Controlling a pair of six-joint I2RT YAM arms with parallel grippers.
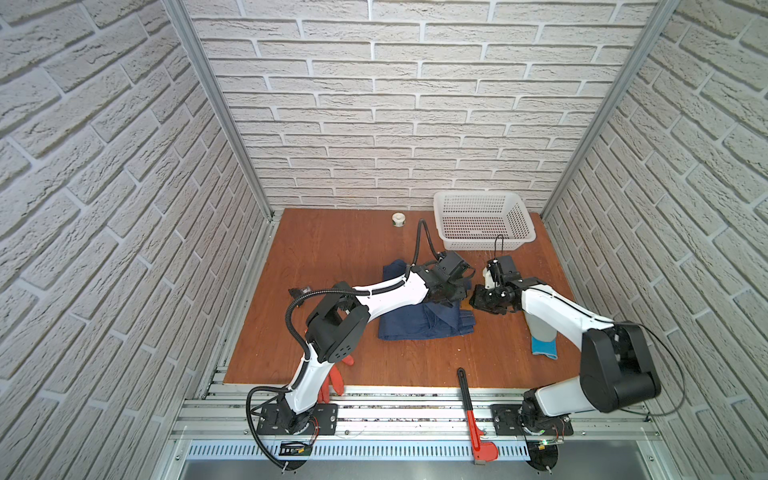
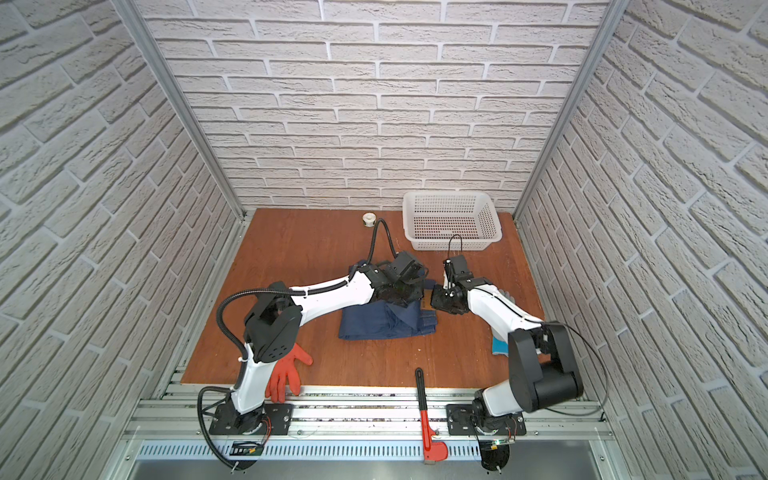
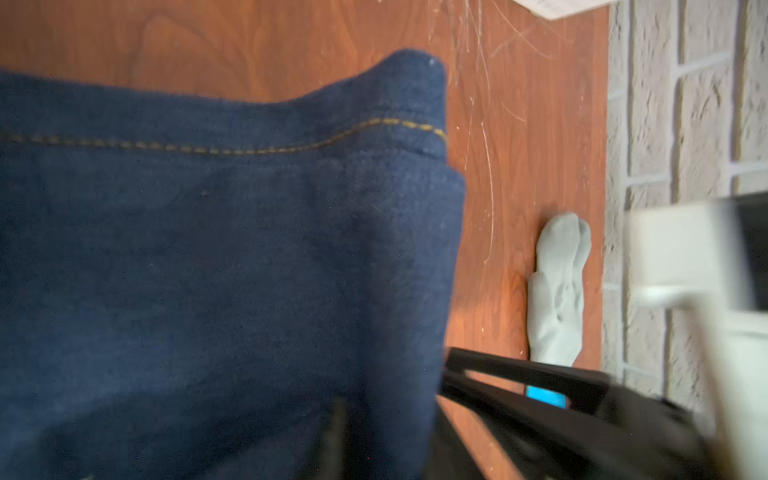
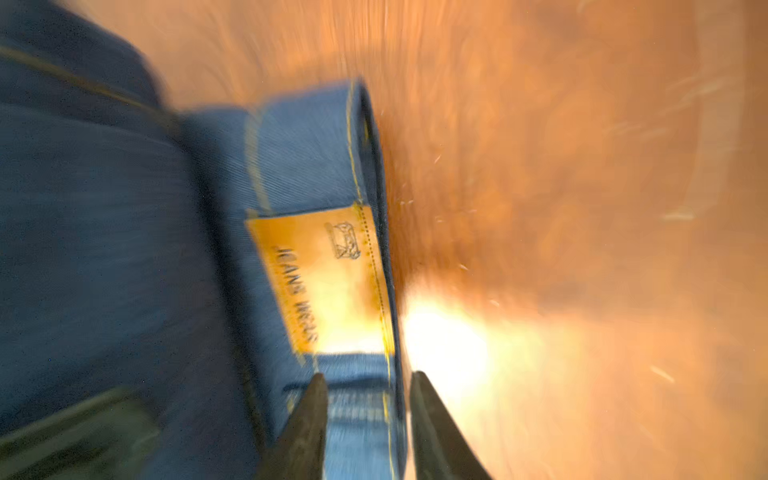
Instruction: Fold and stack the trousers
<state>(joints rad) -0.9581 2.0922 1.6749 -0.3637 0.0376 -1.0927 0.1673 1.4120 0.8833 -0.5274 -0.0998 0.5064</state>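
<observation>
Red wrench (image 1: pixel 471 409) on front rail. Trousers (image 1: pixel 419 322) folded, middle of table (image 1: pixel 332 257). Right gripper (image 4: pixel 368 376) jaws parted astride waistband (image 4: pixel 307 158), not clamping. Left gripper (image 1: pixel 449 296) over trousers, fingers apart, grip unclear. Basket (image 1: pixel 482 224) at back.

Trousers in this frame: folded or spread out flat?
Folded, though loosely: the trousers lie as a compact layered bundle, with denim edges overlapping in both top views rather than legs stretched out.
</observation>
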